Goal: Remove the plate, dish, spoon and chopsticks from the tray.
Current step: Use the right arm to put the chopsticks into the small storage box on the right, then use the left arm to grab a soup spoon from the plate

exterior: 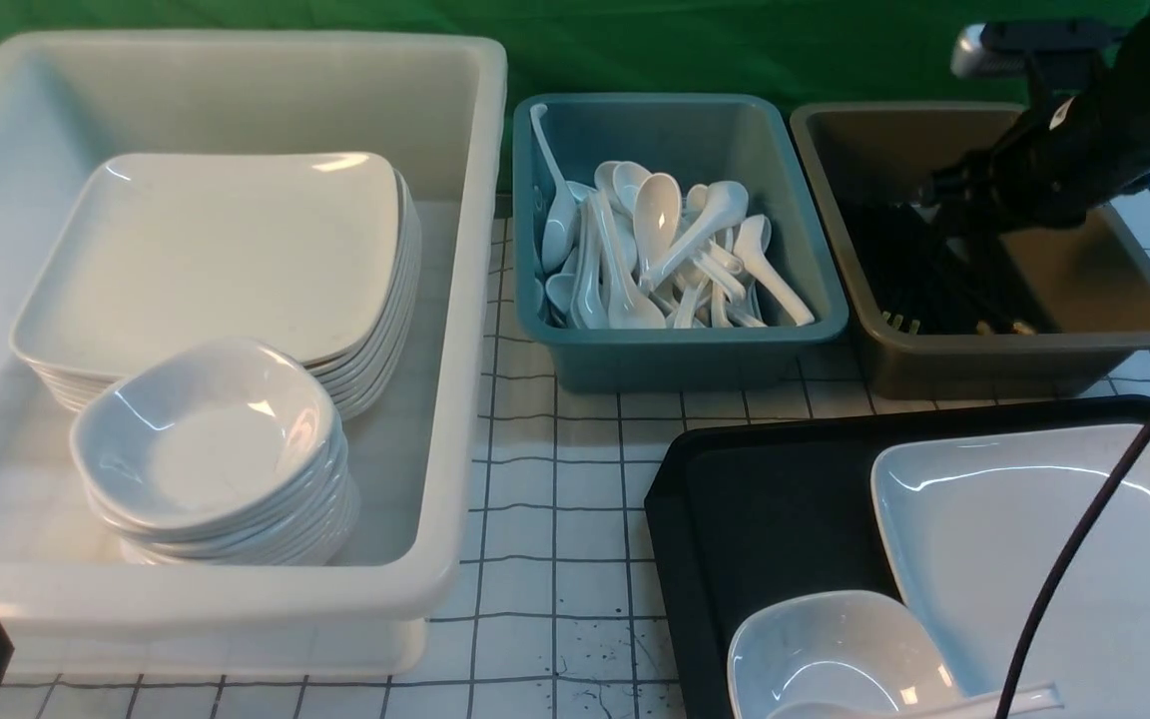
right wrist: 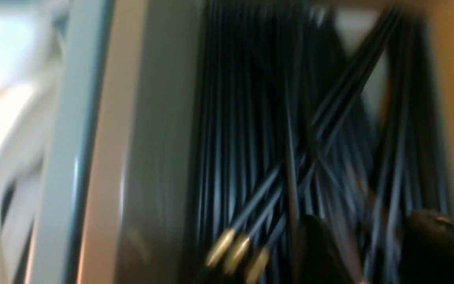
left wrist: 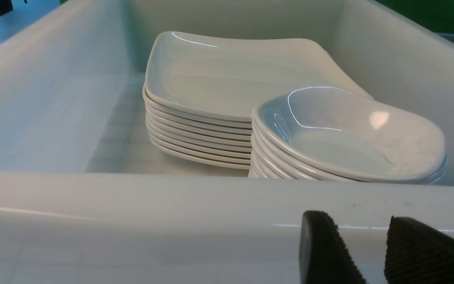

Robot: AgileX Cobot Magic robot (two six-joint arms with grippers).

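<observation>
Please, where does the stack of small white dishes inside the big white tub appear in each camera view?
Front view: the stack of small dishes sits at lower left, inside the white tub.
Left wrist view: it stands just beyond the tub's near wall.
Right wrist view: not in it.
Shared landmark: the stack of square plates right behind the dishes.

No text, label, brand, number or sign can be read on anything shown. Only a plain grid of dark lines is seen printed on the bench (exterior: 555,479). The right wrist view is too blurred for any marking to be made out.
</observation>
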